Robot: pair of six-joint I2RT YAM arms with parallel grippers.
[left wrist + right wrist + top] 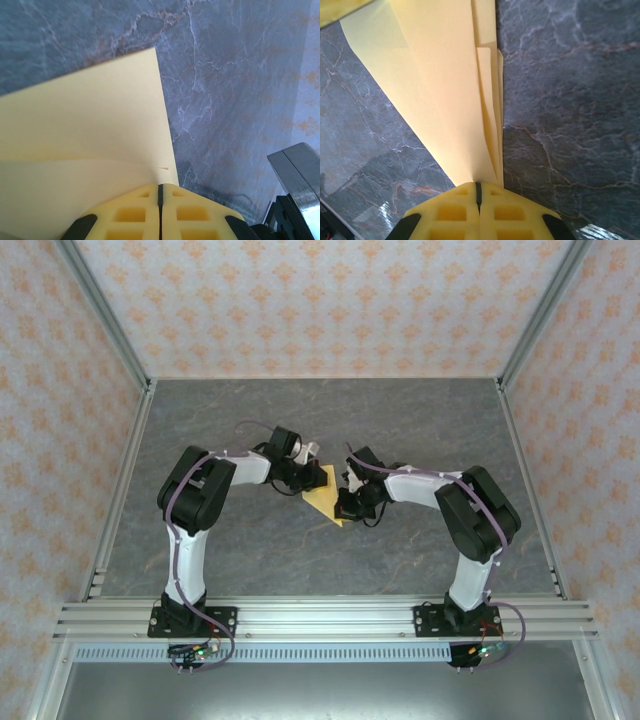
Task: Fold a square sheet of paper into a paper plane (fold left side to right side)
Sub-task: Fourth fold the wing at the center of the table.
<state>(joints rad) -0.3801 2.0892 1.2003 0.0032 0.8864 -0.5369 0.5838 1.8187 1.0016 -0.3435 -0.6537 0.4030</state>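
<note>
Left jaws: the left gripper [160, 200] is pinching shut on one edge of the folded paper [85, 135], pads meeting with the sheet between them.
Right jaws: the right gripper [478, 196] is clamping shut on the paper's narrow end, where several layered creases are running together.
Paper's place: it is lying between the two grippers at mid-table [420, 410], on the grey surface.
Step in hand: probably a late fold, both arms holding the layered, tapering shape taut.
Next move: likely calling for one side swinging over the other, then pressing the crease flat.
Count: one sheet, two grippers, one table.
</note>
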